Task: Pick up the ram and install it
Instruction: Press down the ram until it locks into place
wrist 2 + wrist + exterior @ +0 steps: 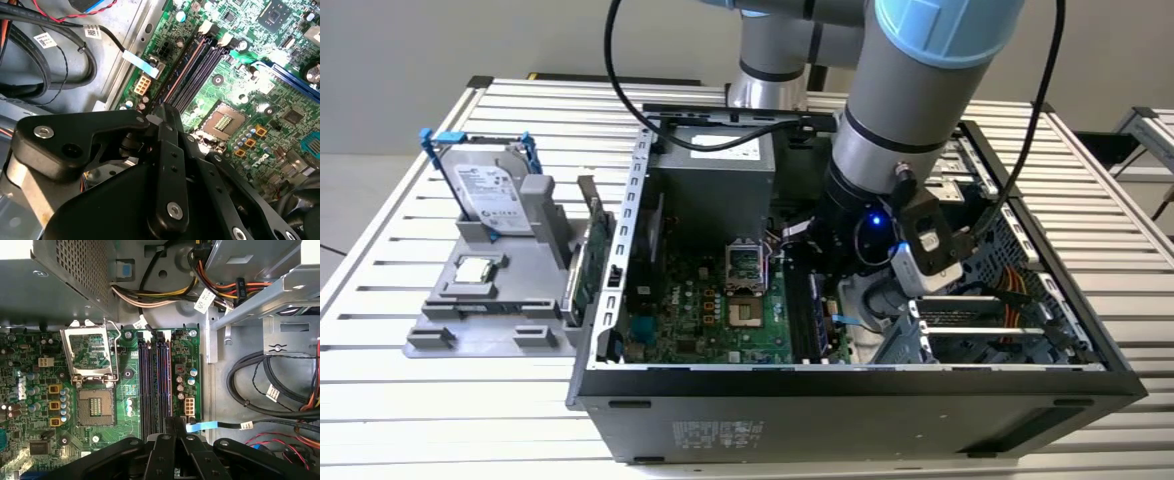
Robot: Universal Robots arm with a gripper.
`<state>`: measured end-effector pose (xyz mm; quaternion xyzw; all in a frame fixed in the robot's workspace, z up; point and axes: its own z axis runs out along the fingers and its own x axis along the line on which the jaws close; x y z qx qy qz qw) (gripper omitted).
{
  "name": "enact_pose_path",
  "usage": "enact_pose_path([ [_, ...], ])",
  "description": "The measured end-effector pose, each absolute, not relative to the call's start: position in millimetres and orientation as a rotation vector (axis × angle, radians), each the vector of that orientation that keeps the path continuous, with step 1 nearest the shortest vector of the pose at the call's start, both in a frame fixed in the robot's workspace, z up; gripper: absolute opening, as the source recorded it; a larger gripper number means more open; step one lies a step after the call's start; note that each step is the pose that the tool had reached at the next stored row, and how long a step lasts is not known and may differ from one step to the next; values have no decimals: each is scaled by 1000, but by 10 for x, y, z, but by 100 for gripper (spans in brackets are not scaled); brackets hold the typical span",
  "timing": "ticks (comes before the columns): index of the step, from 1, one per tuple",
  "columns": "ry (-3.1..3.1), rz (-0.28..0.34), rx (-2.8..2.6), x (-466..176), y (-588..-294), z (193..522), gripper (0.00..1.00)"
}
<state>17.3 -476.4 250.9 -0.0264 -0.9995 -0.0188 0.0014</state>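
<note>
On the exterior view's left, a slatted metal table (400, 200) carries a grey holder (434, 335). A hard drive (494, 195) stands upright at the holder's back, and a small square chip (478, 268) lies flat in front of it. A green card (598, 265) stands on edge along the holder's right side, just beside the wall of the open computer case (854, 410).

Inside the case we see the grey power box (714, 190) at the back and the green main board (707, 310) below it. The open processor socket (744, 265) sits near the board's middle. To the right of the socket run the long dark memory slots (817, 310) (four of them, side by side, in the first wrist view).

The arm (907, 110) reaches down into the case, and the gripper (173, 421) hangs low over one end of those slots. Both wrist views place it there, just beside a flat cable with a blue tab (199, 426). The gripper is closed; whether it is clenched on anything, we cannot tell. We also cannot tell where the ram is: the slots look dark from this angle, and we cannot make out whether a stick sits in one of them.

Further right, black cables (260, 385) loop across the bare metal floor of the case.
</note>
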Motion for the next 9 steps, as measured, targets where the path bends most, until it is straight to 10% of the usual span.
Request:
enact_pose_path([
  [9, -3137, -59, -83, 173, -4764, 2517, 0],
])
